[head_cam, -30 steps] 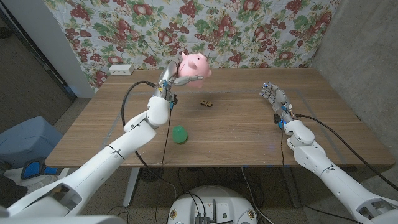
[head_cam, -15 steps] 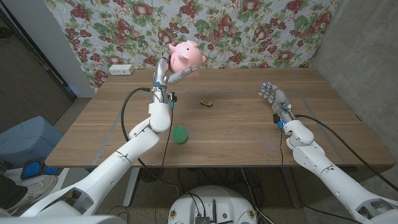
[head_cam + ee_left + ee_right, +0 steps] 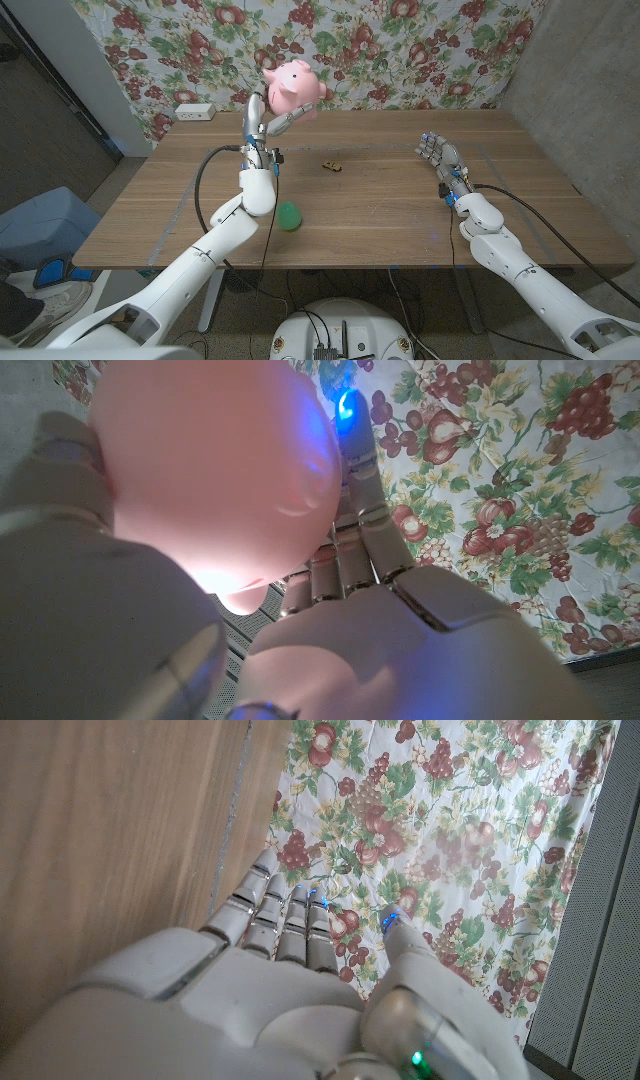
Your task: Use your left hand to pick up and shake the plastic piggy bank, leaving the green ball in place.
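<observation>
My left hand (image 3: 262,118) grips the pink plastic piggy bank (image 3: 293,87) and holds it high above the far left part of the table. Up close, the piggy bank (image 3: 210,470) bulges pink over my left hand (image 3: 380,620), with the fingers (image 3: 355,510) pressed along its side. The green ball (image 3: 289,216) sits on the wooden table (image 3: 380,210) near the front, below my left forearm. My right hand (image 3: 437,153) stands at the right side of the table, holding nothing, fingers apart. Its fingers (image 3: 285,915) reach toward the floral cloth.
A small dark object (image 3: 332,166) lies mid-table, behind the ball. A floral cloth (image 3: 400,50) hangs behind the table. A white power strip (image 3: 194,111) sits at the far left, a blue bin (image 3: 45,225) on the floor at left.
My left hand has carried the piggy bank up and to the left, the forearm swinging more upright. The ball and my right hand have stayed put.
</observation>
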`<state>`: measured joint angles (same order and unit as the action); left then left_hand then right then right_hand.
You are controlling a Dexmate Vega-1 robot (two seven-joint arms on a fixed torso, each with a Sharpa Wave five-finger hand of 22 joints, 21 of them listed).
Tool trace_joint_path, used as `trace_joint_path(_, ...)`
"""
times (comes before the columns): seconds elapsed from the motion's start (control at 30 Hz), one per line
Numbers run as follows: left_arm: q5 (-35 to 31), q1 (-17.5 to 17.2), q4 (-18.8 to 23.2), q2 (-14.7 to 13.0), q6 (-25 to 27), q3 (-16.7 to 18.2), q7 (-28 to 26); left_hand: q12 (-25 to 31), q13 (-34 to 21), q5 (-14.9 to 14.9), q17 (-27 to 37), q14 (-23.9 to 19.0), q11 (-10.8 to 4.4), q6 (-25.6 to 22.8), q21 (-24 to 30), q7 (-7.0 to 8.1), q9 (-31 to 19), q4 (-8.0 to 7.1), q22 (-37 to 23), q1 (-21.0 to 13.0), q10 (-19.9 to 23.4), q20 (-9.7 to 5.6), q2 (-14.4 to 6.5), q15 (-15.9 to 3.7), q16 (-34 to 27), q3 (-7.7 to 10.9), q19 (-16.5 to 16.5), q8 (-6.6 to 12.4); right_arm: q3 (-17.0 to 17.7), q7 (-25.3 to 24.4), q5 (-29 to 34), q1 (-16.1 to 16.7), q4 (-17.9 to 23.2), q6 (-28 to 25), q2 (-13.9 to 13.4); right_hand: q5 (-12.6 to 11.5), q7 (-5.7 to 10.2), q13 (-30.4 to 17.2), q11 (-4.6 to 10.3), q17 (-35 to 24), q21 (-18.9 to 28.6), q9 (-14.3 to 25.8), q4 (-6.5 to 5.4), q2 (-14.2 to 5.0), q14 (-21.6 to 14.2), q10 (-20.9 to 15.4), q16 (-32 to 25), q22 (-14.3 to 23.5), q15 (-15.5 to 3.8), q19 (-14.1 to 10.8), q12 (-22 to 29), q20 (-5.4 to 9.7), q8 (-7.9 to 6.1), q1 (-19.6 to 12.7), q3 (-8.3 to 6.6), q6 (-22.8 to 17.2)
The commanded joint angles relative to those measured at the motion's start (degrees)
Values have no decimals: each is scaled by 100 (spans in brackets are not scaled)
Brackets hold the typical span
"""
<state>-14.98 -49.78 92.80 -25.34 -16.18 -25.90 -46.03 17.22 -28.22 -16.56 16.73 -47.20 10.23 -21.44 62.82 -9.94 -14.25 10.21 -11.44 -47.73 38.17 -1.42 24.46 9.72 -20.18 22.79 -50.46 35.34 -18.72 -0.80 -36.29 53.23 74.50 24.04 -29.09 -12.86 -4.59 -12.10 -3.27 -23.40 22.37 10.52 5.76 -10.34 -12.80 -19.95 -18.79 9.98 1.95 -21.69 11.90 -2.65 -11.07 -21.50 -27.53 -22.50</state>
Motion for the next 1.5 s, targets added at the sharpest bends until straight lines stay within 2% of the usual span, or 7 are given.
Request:
trace_joint_path(0.03, 20, -64, 119, 19, 199, 71, 237, -18, -34, -36, 20, -2056, -2057, -2534, 64, 1334, -77, -19, 6, -2735, 2104, -938, -2710, -2356, -33, 125, 631, 116, -17, 9, 20, -18, -8, 6, 6, 2, 16, -13, -23, -9, -13, 31, 13, 23, -57, -28, 30, 33, 1, -34, 23, -24, -17, 36, -50, -47)
trace_joint_path(0.2, 227, -127, 713, -223, 1246, 69, 1020, -26, -37, -38, 20, -2057, -2062, -2534, 86, 1336, -82, -18, 11, -2735, 2115, -937, -2707, -2356, -30, 128, 644, 117, -12, -10, 12, -13, -2, 6, 18, 2, 17, -13, -24, -9, -20, 31, 13, 23, -60, -24, 30, 33, 4, -34, 21, -23, -16, 35, -51, -46)
trace_joint_path(0.37, 314, -28, 1218, -562, 2283, -53, 1832, -35, -50, -41, 16, -2048, -2070, -2532, 109, 1343, -89, -17, 19, -2732, 2118, -933, -2700, -2356, -20, 133, 665, 117, -14, 2, 25, 0, -2, 31, 8, 2, 14, -12, -26, -9, -25, 32, 13, 23, -65, -33, 29, 34, 3, -33, 25, -24, -16, 36, -51, -46)
trace_joint_path(0.6, 346, 179, 1591, -915, 3137, -271, 2526, -47, -61, -45, 19, -2050, -2060, -2538, 134, 1325, -87, -17, 24, -2731, 2113, -930, -2699, -2356, -18, 138, 681, 115, -2, 4, 15, 33, 23, 36, -8, 2, 12, -12, -22, -9, -30, 32, 13, 23, -58, -25, 33, 34, 2, -38, 21, -23, -17, 36, -52, -49)
trace_joint_path(0.97, 389, 285, 1761, -1100, 3460, -442, 2673, -75, -70, -55, 18, -2051, -2039, -2529, 188, 1319, -92, -6, 36, -2747, 2125, -938, -2691, -2355, -9, 155, 725, 106, 31, 18, -25, 88, 52, 50, -31, 2, 15, -12, -19, -9, -40, 32, 12, 24, -66, -32, 33, 34, 3, -43, 24, -30, -15, 38, -52, -45)
trace_joint_path(1.5, 412, 340, 1733, -1115, 3413, -530, 2509, -113, -94, -65, 18, -2058, -2044, -2529, 273, 1324, -97, -6, 48, -2764, 2136, -929, -2677, -2355, 1, 176, 776, 97, 44, 67, -71, 76, -1, 56, -21, 2, 3, -12, -30, -8, -57, 32, 11, 24, -66, -37, 38, 35, 3, -47, 25, -32, -17, 40, -52, -52)
